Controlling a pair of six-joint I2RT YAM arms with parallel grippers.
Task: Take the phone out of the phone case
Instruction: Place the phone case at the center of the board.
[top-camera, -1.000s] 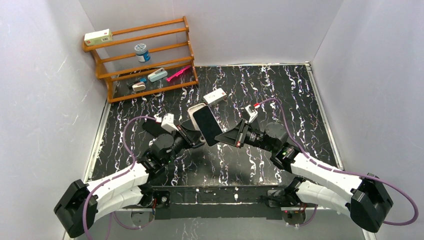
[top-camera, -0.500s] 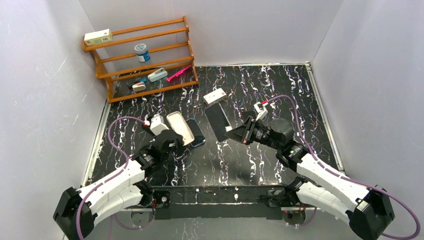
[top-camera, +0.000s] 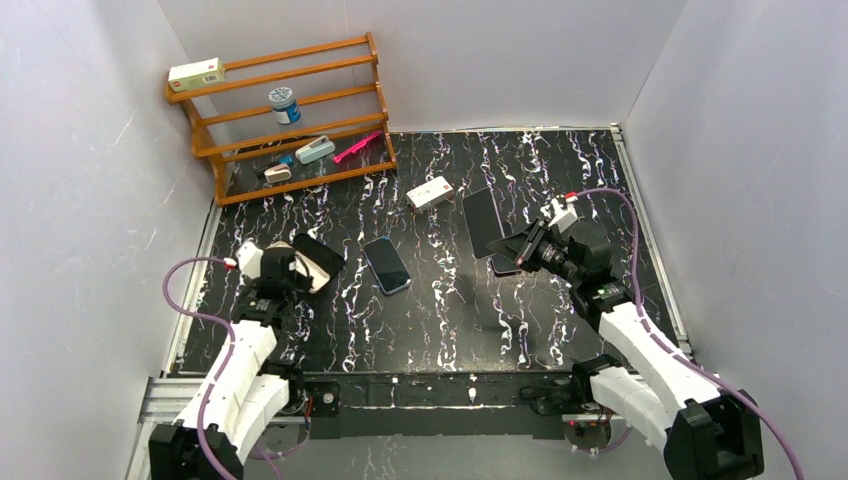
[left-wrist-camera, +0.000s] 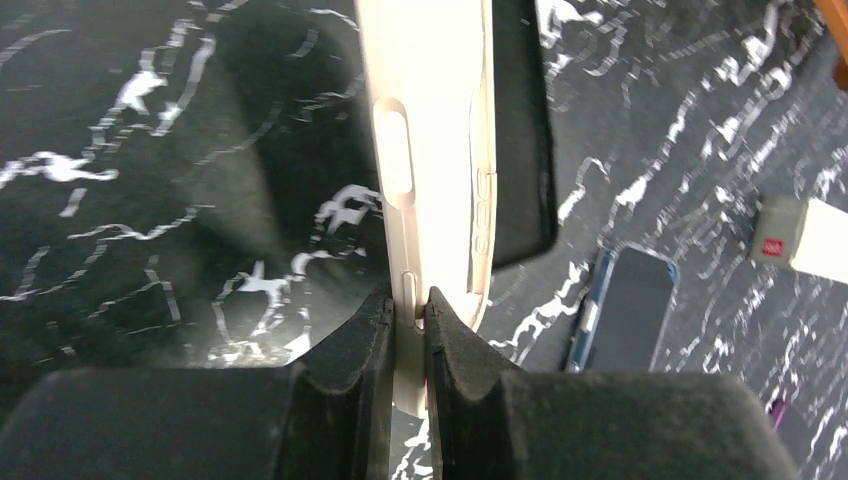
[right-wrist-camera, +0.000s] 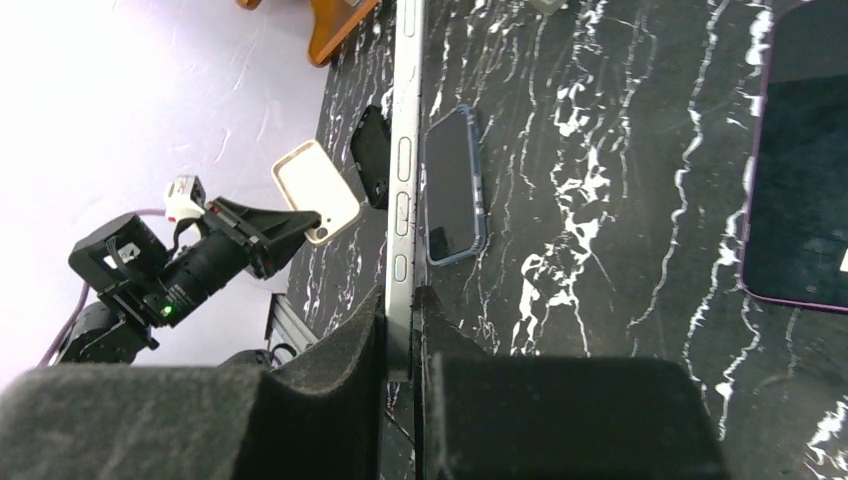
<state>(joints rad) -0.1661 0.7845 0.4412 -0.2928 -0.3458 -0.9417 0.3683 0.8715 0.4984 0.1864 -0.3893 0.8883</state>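
Observation:
The cream phone case (top-camera: 320, 263) is held edge-on in my left gripper (top-camera: 297, 268), above the table's left side. In the left wrist view the case (left-wrist-camera: 430, 150) is pinched between the shut fingers of the left gripper (left-wrist-camera: 408, 300). The dark-screened phone (top-camera: 483, 220) is out of the case and held upright in my right gripper (top-camera: 515, 245), right of centre. In the right wrist view the phone's thin silver edge (right-wrist-camera: 405, 150) runs up from the shut right gripper (right-wrist-camera: 400, 300). The case also shows there (right-wrist-camera: 315, 190), far from the phone.
A blue-rimmed phone (top-camera: 386, 265) lies flat mid-table between the arms. A purple-edged phone (right-wrist-camera: 800, 180) lies on the table beneath the right gripper. A small white box (top-camera: 430, 191) lies behind. A wooden rack (top-camera: 290, 120) with small items stands at the back left.
The grippers were together at the centre, holding case and phone. They have pulled apart: the left moved left with the empty case, the right moved right with the phone.

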